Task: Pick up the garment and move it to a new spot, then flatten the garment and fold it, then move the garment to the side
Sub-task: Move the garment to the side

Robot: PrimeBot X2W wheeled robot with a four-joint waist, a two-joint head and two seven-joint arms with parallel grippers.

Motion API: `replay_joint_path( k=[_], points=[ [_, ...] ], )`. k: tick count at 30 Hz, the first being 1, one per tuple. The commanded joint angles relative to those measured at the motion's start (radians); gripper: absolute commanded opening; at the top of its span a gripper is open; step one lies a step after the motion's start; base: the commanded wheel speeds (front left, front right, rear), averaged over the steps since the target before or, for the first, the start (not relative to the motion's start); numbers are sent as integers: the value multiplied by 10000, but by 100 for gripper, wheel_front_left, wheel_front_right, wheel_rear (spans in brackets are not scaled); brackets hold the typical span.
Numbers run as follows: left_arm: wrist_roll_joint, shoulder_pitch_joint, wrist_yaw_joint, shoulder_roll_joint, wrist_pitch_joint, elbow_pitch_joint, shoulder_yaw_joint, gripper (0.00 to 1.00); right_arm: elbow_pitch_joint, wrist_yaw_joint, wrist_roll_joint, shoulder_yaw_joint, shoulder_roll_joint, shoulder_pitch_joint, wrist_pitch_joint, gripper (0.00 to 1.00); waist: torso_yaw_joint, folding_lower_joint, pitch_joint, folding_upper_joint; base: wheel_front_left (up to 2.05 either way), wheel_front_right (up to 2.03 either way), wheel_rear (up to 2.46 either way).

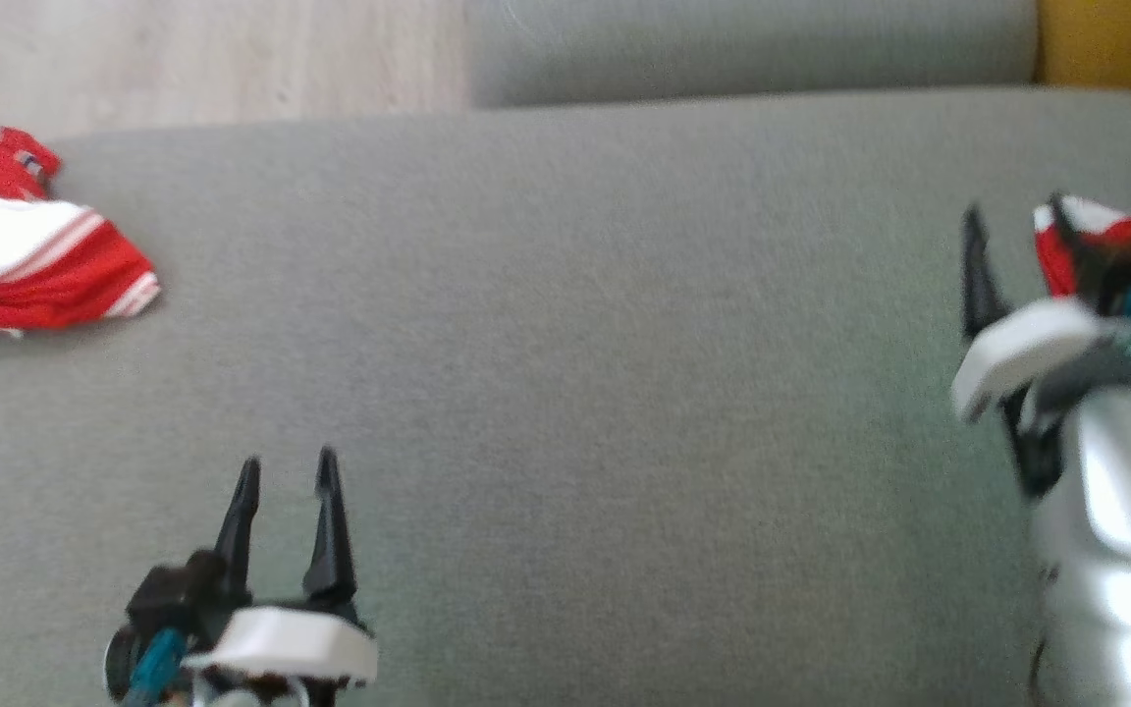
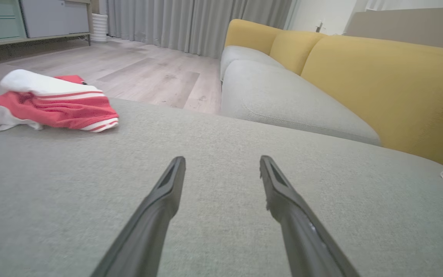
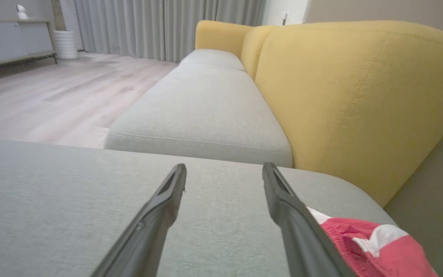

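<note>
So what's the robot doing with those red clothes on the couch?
The robot is tidying clothes on a grey fabric couch cushion. Its right pincer is open and empty, right beside a crumpled red-and-white cloth garment. Its left pincer is open too, over bare cushion, holding nothing. A second crumpled red-and-white garment lies far off to the robot's left, near the cushion's edge. Nothing looks flattened or folded yet.

The left claw (image 1: 288,460) sits at the near left, its two long dark fingers (image 1: 330,530) pointing away from the robot and standing apart, gripping nothing. A white wrist housing (image 1: 281,643) lies just behind them. The right claw (image 1: 1014,211) reaches farther out at the right edge, fingers spread wide. Its silvery forearm (image 1: 1115,530) rises from the near right corner, slightly blurred.
</note>
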State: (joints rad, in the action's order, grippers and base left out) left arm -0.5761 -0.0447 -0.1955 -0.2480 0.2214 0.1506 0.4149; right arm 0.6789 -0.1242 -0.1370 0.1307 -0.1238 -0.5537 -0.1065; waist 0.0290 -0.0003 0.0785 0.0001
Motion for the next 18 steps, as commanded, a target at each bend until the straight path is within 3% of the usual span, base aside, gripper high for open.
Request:
replay_joint_path(
  k=[1, 7, 18],
  points=[
    [-54, -145, -77, -220, 101, -235, -468, 100, -494, -65, 161, -276, 149, 22, -40, 100, 388, 3, -531, -1, 0, 0, 0],
    [-272, 472, -119, -320, 130, -61, -579, 100, -2074, -65, 1032, -602, 655, 2298, 118, 100, 632, 3, -1080, -1, 0, 0, 0],
    [-304, 1020, -38, -234, 117, 249, -239, 100, -4441, -65, 2066, -1219, 733, 5255, 323, 100, 536, 3, -1491, -1, 0, 0, 0]
  ],
)
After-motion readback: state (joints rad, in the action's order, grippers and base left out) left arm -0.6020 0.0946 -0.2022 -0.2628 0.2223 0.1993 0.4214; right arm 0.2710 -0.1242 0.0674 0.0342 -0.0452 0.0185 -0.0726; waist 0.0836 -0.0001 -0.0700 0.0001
